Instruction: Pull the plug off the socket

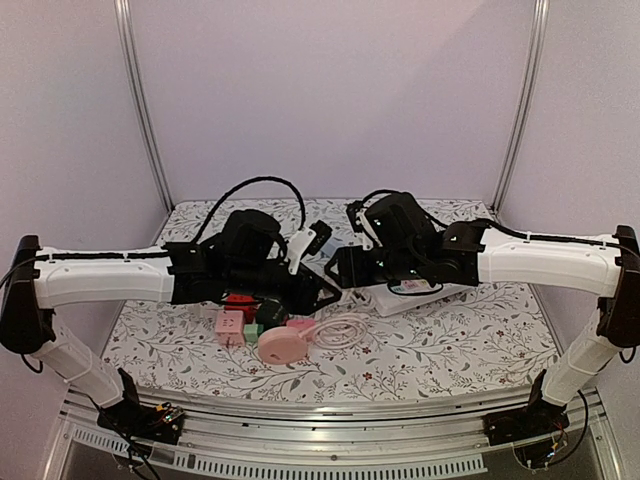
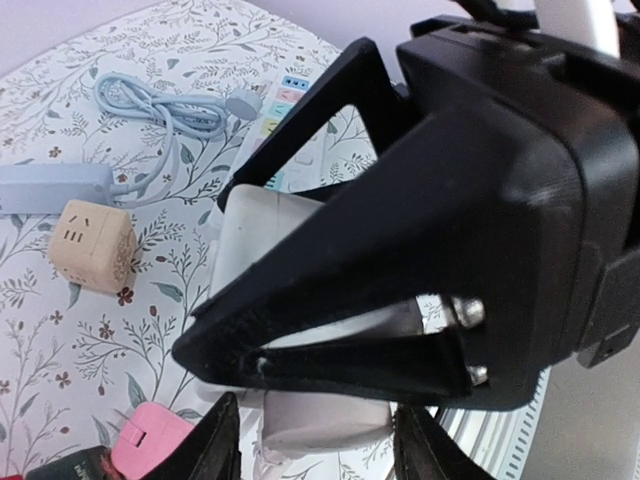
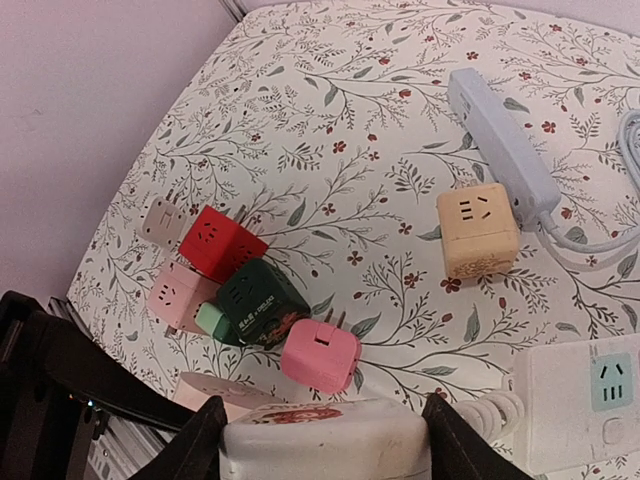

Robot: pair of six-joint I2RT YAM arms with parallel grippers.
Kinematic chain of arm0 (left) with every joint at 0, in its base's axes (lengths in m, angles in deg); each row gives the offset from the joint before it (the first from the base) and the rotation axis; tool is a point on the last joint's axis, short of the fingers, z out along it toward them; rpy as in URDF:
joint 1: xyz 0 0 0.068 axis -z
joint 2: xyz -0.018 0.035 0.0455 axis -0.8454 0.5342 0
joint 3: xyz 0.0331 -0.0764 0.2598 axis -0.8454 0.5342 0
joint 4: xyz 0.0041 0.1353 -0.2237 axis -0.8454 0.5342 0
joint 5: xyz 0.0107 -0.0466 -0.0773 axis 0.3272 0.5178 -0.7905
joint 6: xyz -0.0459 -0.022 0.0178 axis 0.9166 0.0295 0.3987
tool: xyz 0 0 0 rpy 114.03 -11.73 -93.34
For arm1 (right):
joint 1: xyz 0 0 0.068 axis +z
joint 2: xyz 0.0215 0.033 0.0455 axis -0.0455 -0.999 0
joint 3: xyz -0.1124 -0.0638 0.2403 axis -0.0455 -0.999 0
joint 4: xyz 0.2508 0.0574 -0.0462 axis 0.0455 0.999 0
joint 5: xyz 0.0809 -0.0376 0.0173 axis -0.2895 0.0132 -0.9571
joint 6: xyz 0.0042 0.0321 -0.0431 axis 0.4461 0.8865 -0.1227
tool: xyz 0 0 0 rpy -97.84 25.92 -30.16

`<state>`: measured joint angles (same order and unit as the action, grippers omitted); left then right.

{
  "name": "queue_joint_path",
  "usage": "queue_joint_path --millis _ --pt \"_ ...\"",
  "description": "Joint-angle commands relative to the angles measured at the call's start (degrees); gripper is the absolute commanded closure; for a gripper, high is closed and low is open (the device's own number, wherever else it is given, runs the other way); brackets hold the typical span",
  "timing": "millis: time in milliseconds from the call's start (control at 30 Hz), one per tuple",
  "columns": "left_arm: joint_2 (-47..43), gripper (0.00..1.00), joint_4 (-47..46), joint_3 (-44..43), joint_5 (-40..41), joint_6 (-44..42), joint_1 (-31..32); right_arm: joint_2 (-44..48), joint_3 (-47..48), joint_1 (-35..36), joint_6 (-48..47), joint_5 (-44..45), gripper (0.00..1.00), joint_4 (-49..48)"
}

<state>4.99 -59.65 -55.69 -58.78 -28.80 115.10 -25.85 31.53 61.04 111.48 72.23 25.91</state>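
Observation:
My right gripper [image 3: 325,420] is shut on a white socket cube [image 3: 330,445] with a red flower print, held above the table. In the left wrist view the same cube [image 2: 265,235] sits between the right gripper's [image 2: 215,275] black fingers. Just below it is a white plug block [image 2: 320,425], and my left gripper [image 2: 318,405] is closing on it, one finger on each side. A black finger hides where plug and cube meet. From above, the left gripper [image 1: 325,285] and right gripper [image 1: 345,268] meet tip to tip over the table's middle.
Below lie a red cube [image 3: 222,243], a dark green cube [image 3: 262,300], a pink cube [image 3: 175,295], a pink plug [image 3: 320,355] and a beige cube [image 3: 478,232]. A blue-grey power strip [image 3: 500,150] and a white strip [image 3: 585,400] lie to the right. A pink reel [image 1: 282,345] lies near the front.

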Motion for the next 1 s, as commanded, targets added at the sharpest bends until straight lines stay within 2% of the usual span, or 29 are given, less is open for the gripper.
queue_joint_path --millis 0,167,267,400,567,667,767,967 --pt "1.8 0.56 -0.5 -1.1 1.6 -0.1 0.7 0.8 2.5 0.8 0.1 -2.1 0.73 -6.0" --pt "2.1 0.69 -0.6 -1.7 2.1 -0.2 0.8 0.7 2.5 0.8 0.0 -2.2 0.73 -6.0" --pt "2.1 0.72 -1.1 -1.9 1.9 0.1 0.8 0.5 2.1 0.9 -0.6 -3.0 0.74 -6.4" --pt "1.3 0.87 -1.8 -2.2 1.9 0.6 0.3 0.4 0.6 0.8 -1.9 -5.2 0.74 -8.3" --pt "0.1 1.00 -3.2 -1.2 -0.9 2.1 -1.5 1.3 -2.6 1.0 -6.0 -12.7 0.74 -12.0" --pt "-1.4 1.00 -5.3 1.1 -3.8 3.9 -3.6 2.6 -4.5 1.2 -9.6 -14.7 0.74 -12.7" --pt "-1.9 1.00 -5.0 1.4 -3.3 3.3 -3.9 3.6 -5.4 1.3 -10.4 -13.1 0.74 -12.5" --pt "-0.9 1.00 -3.3 1.4 0.3 1.3 -1.7 2.0 -3.0 1.3 -5.5 -5.4 0.80 -9.7"
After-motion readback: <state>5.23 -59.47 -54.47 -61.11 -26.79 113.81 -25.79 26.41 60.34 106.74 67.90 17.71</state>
